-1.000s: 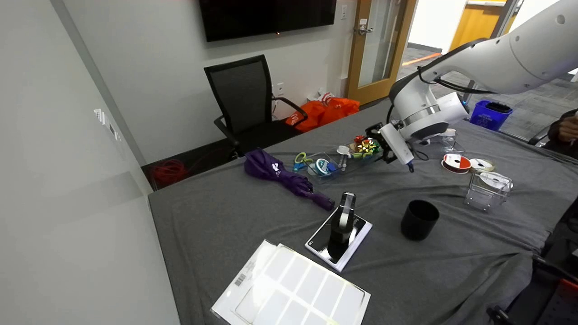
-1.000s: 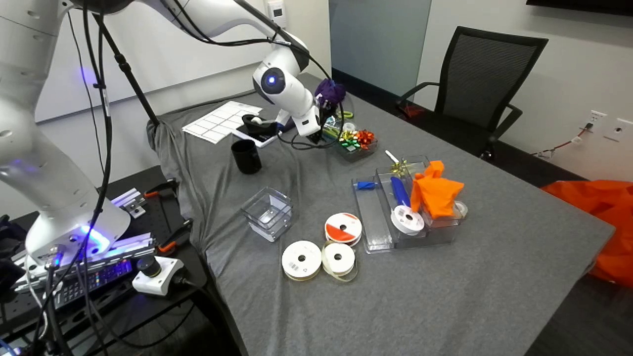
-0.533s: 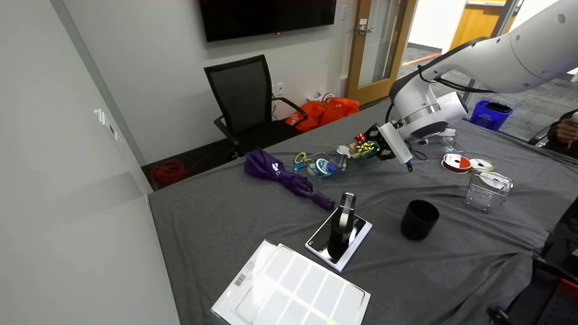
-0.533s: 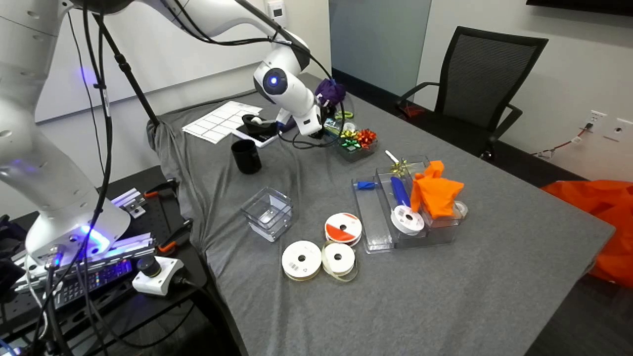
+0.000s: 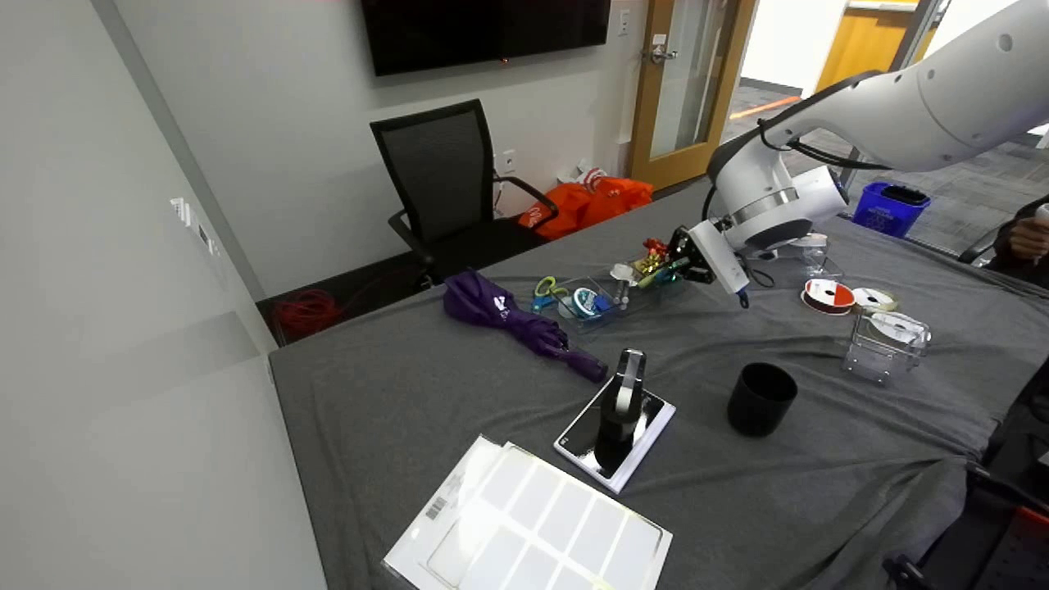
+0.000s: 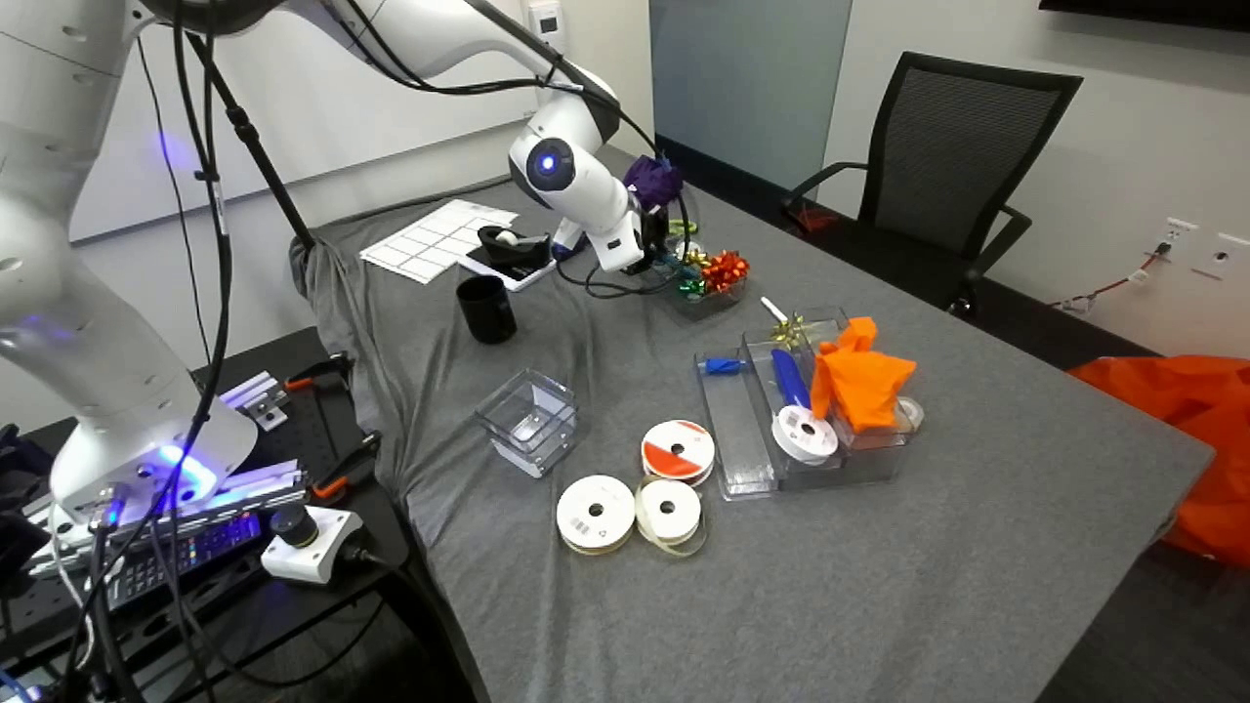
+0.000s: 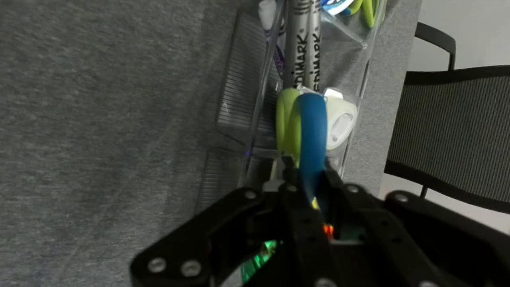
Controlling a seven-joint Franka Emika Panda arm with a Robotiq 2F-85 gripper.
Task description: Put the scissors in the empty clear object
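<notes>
- My hand (image 7: 310, 175) is clamped on the scissors (image 7: 312, 137) by the blue handle (image 7: 313, 113); the blades are hidden beneath it.
- The scissors are at the clear tray (image 7: 259, 107), handles toward the markers (image 7: 301, 44) and tape (image 7: 341, 121) — whether they rest on anything there, I can't tell.
- I judge the grasp made and the lift next. I'd rise straight and slowly, so nothing snags the wall or drags the bows (image 6: 725, 270) along.
- The green handle (image 7: 287, 119), probably the same pair, lies beside the blue one. The pair may twist — I'd pause once it's free and check.
- Then I'd carry it over to the clear box (image 6: 528, 422), high enough to pass the black cup (image 6: 486, 309).
- I'd lower over the box's opening before letting go; it looks light, and a drop might tip it.
</notes>
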